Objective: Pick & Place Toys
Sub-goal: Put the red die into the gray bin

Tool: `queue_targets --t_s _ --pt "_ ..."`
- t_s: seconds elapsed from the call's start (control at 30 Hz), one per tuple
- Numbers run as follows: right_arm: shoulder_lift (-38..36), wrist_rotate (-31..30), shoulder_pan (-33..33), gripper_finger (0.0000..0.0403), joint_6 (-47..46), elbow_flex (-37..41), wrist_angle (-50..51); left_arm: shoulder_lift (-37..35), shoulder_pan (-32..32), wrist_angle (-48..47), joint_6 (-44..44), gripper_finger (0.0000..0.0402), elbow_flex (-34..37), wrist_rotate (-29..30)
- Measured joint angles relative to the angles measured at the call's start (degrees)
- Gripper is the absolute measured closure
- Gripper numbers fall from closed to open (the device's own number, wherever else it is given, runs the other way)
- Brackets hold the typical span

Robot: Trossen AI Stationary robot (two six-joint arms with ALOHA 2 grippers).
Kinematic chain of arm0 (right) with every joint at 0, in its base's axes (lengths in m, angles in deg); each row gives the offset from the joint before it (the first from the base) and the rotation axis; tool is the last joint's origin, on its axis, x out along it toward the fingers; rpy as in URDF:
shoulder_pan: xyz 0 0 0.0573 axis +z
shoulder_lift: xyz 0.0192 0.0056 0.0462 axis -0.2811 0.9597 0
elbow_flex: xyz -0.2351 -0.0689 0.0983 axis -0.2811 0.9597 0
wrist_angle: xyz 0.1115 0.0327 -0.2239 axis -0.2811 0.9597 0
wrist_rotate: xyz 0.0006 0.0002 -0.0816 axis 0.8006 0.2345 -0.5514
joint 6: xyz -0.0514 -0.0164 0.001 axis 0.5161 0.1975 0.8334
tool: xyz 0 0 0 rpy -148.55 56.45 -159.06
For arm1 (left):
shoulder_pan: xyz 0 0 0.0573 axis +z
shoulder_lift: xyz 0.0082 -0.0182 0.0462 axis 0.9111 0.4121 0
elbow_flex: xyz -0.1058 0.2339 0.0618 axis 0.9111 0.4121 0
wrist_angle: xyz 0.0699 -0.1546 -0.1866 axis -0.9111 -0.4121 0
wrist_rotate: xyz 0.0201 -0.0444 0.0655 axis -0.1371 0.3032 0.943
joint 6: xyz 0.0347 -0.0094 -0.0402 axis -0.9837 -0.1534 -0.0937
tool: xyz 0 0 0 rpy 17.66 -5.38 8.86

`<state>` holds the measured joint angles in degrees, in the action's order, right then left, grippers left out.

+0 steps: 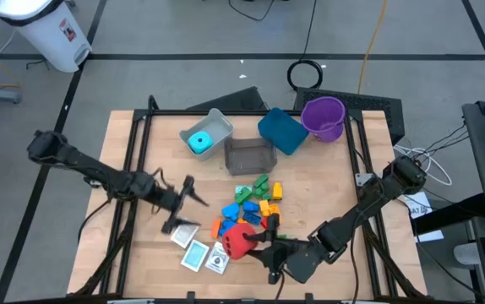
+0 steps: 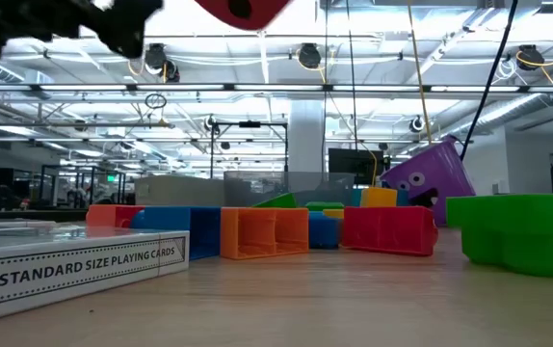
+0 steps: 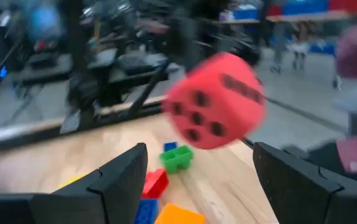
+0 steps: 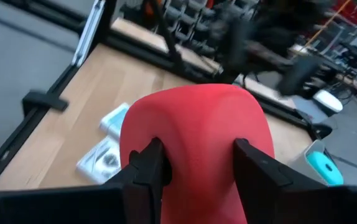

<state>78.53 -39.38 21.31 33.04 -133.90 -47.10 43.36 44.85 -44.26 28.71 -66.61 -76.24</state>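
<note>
My right gripper (image 1: 255,242) is shut on the red dice-like cube (image 1: 238,239), near the table's front edge, just right of the cards. The cube shows high in the low view (image 2: 248,10). My left gripper (image 1: 190,197) is open and empty, left of the brick pile; its wrist view shows the cube (image 3: 216,102) ahead of its spread fingers. Coloured bricks (image 1: 255,207) lie in a pile mid-table. Three flat card packs (image 1: 198,252) lie on the wood near the front. The cyan cube (image 1: 198,142) rests in the grey bin (image 1: 217,125). My right gripper pinches the red cube by two opposite sides (image 4: 166,146) between its two fingers (image 4: 148,167). The fingers come from the table's right, pointing left. The cube's sides are dented in between them and it bulges beyond them. It hangs clear of the table.
A dark bin (image 1: 249,156), a teal bin (image 1: 282,131) and a tipped purple cup (image 1: 323,116) stand at the back of the table. A playing-card box (image 2: 74,260) lies close to the low camera. Bare wood shows at the left and right of the pile.
</note>
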Motion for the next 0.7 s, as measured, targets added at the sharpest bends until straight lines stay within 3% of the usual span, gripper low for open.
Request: queue_targets --t_s 0.13,0.27,0.47,0.7 --pt "0.0 0.1 -1.0 0.0279 3.1 0.0 -4.6 5.2 -6.9 6.4 -5.5 0.0105 -0.3 7.5" --pt "0.0 0.2 -2.0 0.0278 5.7 0.0 -8.1 10.9 -10.3 11.5 -3.9 0.0105 -2.4 13.2" --pt "0.0 0.2 -2.1 0.0278 7.6 0.0 -11.0 12.2 -9.9 10.2 6.8 0.0105 -6.7 13.8" --pt "0.0 0.2 -2.0 0.0278 8.0 0.0 -11.3 12.3 -10.2 3.8 2.7 0.0089 -9.4 15.0"
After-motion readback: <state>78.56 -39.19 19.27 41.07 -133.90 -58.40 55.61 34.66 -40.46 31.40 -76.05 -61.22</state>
